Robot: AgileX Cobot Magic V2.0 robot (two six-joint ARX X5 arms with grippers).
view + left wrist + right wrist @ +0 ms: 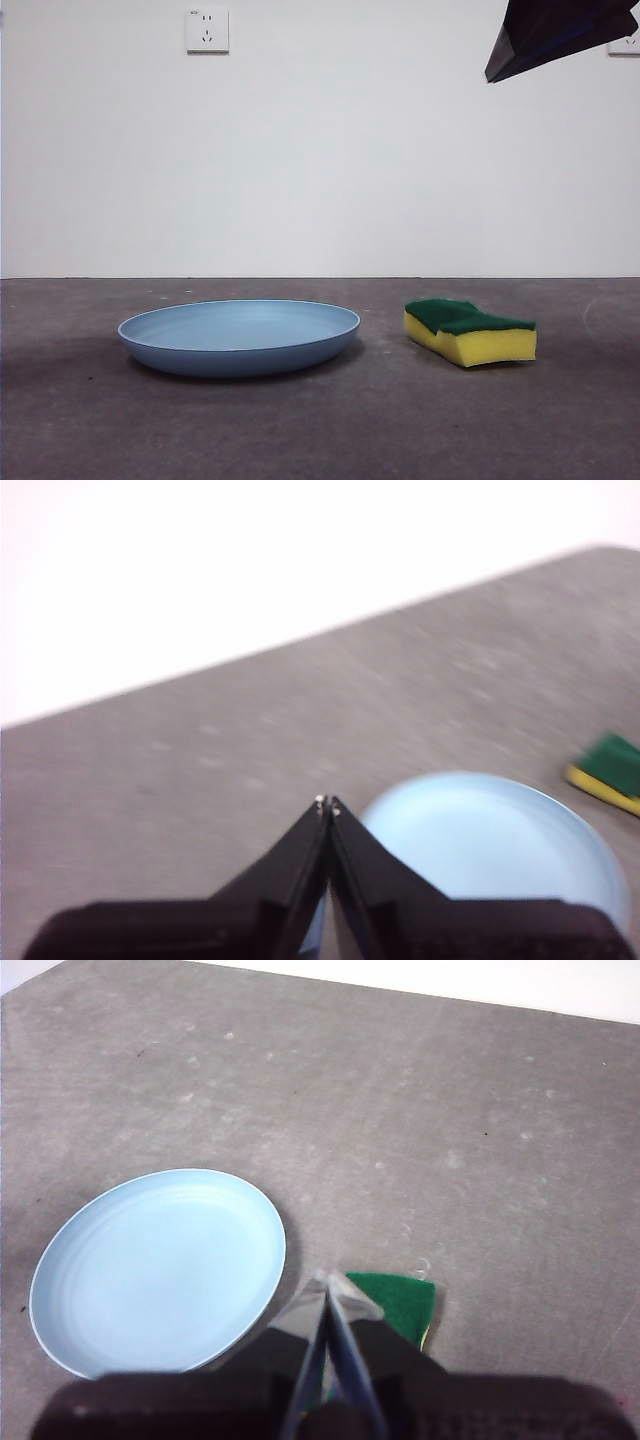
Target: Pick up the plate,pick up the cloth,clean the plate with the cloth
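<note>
Right wrist view looks down past the right gripper (pixel 327 1282), whose two black jaws are pressed together at the tips and hold nothing. Directly below those tips lies the yellow sponge (pixel 400 1302), dark green scouring side up, partly hidden behind the jaws. Just beside the sponge sits the light-blue plate (pixel 155 1270), round and shallow, flat on the grey table (pixel 430 1110), with a narrow gap between the two.

Left wrist view, which is blurred, shows the left gripper (pixel 327 803) with its black jaws also closed to a point and empty, high above the near edge of the plate (pixel 500 840). The sponge (pixel 610 772) shows as a green and yellow corner beyond the plate's far side.

Front view shows the plate (pixel 238 336) resting on the table (pixel 320 430), the sponge (pixel 470 332) close beside it but not touching, and one dark arm tip (pixel 555 35) high above the sponge against the white wall (pixel 350 150), where a socket (pixel 207 29) sits
</note>
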